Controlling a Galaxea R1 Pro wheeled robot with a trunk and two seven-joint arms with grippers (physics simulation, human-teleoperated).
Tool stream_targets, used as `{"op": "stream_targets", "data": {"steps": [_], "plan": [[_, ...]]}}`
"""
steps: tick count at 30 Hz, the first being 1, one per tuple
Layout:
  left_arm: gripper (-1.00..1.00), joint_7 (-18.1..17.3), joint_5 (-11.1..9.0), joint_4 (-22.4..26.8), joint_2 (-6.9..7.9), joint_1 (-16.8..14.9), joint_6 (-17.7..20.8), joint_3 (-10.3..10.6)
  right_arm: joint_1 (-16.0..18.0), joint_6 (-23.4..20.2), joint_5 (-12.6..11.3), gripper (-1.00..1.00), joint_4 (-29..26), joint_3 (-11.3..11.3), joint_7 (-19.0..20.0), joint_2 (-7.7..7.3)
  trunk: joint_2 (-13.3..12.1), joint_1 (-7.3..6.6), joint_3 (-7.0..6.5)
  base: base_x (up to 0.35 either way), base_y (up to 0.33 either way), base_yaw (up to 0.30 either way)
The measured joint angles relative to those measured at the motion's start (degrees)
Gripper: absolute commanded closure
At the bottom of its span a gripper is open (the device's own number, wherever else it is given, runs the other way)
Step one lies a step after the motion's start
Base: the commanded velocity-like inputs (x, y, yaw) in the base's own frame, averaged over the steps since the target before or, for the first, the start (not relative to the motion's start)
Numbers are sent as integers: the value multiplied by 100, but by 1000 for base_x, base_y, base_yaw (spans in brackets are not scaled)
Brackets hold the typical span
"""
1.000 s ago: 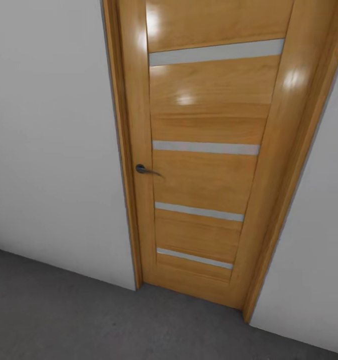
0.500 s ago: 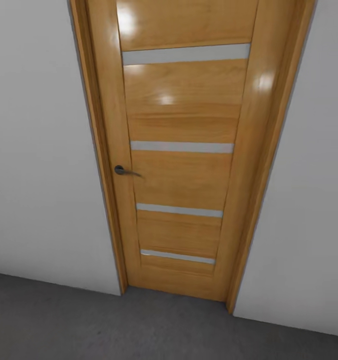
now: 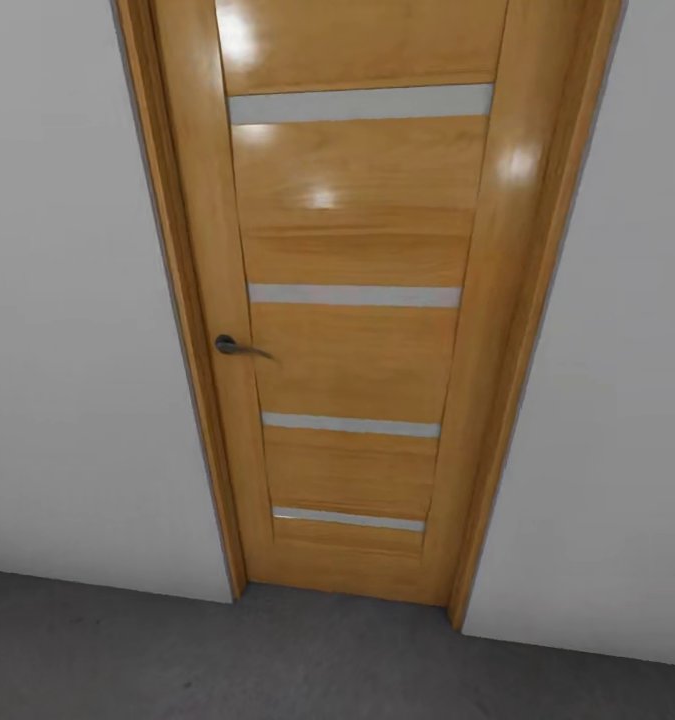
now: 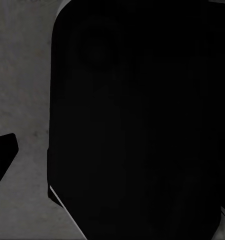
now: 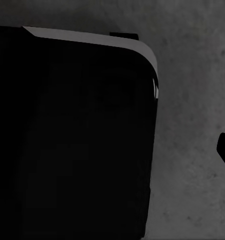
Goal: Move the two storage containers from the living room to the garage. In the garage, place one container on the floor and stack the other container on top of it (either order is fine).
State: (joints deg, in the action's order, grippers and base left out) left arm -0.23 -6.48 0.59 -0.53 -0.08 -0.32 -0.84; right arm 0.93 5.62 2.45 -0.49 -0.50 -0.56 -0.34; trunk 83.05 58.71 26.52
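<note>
The floor [image 3: 127, 650] of dark grey concrete is seen at 6 o'clock. Against the earlier frames, the wooden door [image 3: 357, 300] is shifted toward 9 o'clock by camera motion. Its top is cut off. Claw states cannot be told: dark housings [image 4: 137, 120] block both wrist views.

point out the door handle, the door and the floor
door handle [image 3: 229, 345], head view, on the round base of the lever
door [image 3: 357, 240], head view, on a wood panel
floor [image 3: 127, 660], head view, on bare grey concrete
</note>
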Motion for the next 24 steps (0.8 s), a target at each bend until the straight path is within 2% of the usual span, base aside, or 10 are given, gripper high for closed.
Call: {"op": "stream_targets", "data": {"steps": [16, 24], "plan": [[-100, 1, 0, -2, -7, 0, 0, 0, 0, -8, 2, -100, 0, 0, 0, -16, 0, 0, 0, 239, 209, -1], [-100, 2, 0, 0, -8, 0, 0, 0, 0, 7, -1, -100, 0, 0, -3, -16, 0, 2, 0, 102, 69, 0]]}}
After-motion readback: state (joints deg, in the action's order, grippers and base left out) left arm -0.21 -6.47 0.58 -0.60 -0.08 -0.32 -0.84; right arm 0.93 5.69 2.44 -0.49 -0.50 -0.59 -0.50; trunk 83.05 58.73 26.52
